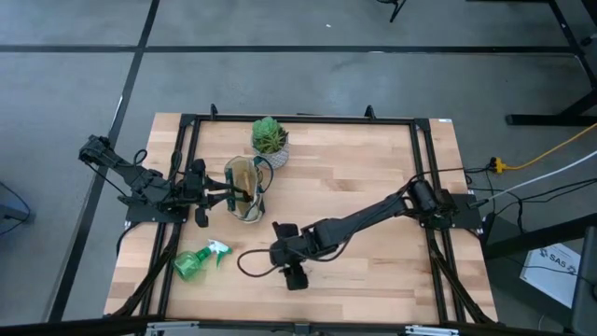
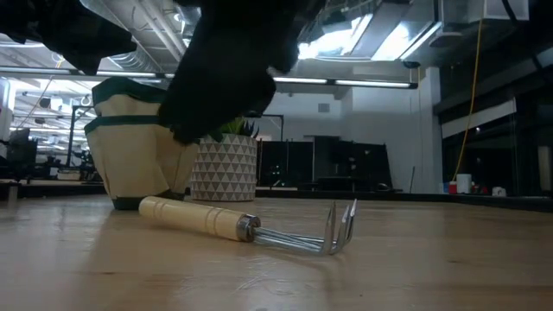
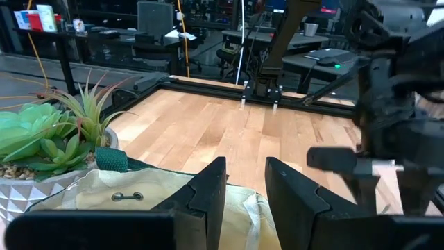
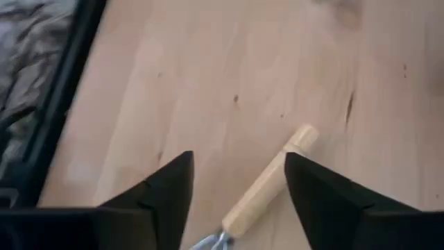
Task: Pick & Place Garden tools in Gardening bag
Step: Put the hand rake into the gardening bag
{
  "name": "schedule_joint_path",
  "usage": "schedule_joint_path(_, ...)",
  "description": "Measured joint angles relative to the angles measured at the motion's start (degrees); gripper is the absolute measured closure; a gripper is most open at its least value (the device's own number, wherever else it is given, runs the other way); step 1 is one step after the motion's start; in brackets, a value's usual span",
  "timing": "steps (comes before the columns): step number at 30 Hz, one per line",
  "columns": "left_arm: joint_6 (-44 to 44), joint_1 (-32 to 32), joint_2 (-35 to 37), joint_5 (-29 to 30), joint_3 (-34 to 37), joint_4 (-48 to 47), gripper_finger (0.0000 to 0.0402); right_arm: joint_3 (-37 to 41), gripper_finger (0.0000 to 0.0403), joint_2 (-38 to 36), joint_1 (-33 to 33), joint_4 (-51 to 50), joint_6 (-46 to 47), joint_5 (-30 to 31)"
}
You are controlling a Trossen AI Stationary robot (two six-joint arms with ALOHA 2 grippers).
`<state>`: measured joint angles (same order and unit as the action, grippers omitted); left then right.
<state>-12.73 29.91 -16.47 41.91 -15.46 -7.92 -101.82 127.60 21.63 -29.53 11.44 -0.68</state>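
The mini rake (image 2: pixel 242 226), with a wooden handle and metal tines, lies flat on the table. My right gripper (image 4: pixel 238 160) hangs open just above it, and the handle (image 4: pixel 267 189) shows between the fingers, untouched. In the high view the gripper (image 1: pixel 291 271) hides the rake. The cream gardening bag (image 1: pixel 247 189) with green trim stands upright at the table's left, with my left gripper (image 1: pixel 227 196) at its left rim. A green spray bottle (image 1: pixel 198 261) lies on its side near the front left. My left gripper reaches the gardening bag level from the table's left. Its two fingers (image 3: pixel 208 194) stand apart. The fingers hide the place where any cloth would be held, so whether there is none between them, one layer or several cannot be told. The bag stands upright on the table.
A white patterned pot with a green plant (image 1: pixel 270 140) stands just behind the bag, also seen as the pot (image 2: pixel 223 168) in the low view. A black frame rail (image 1: pixel 298 119) runs around the tabletop. Bare wood lies at the middle and right (image 1: pixel 373 168).
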Motion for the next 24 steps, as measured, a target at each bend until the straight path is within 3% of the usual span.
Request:
schedule_joint_path(6, 0.00, -0.02, -0.01, 0.02, 0.00, 0.00, 0.0304, 0.02, 0.0147, 3.36, 0.70, 3.06, 1.71, 2.27)
schedule_joint_path(11, 0.00, 0.00, 0.00, -0.04, 0.00, 0.00, 0.0304, 0.02, 0.0151, 4.62, 0.72, 4.23, 3.36, 3.16)
schedule_joint_path(16, 0.00, 0.00, -0.02, -0.02, 0.00, -0.02, 0.0304, 0.02, 0.0159, 4.71, 0.72, 2.51, 9.33, 9.84)
schedule_joint_path(24, 0.00, -0.02, 0.00, -0.05, 0.00, 0.00, 0.0304, 0.02, 0.0163, 4.71, 0.72, -1.98, 14.70, 10.11)
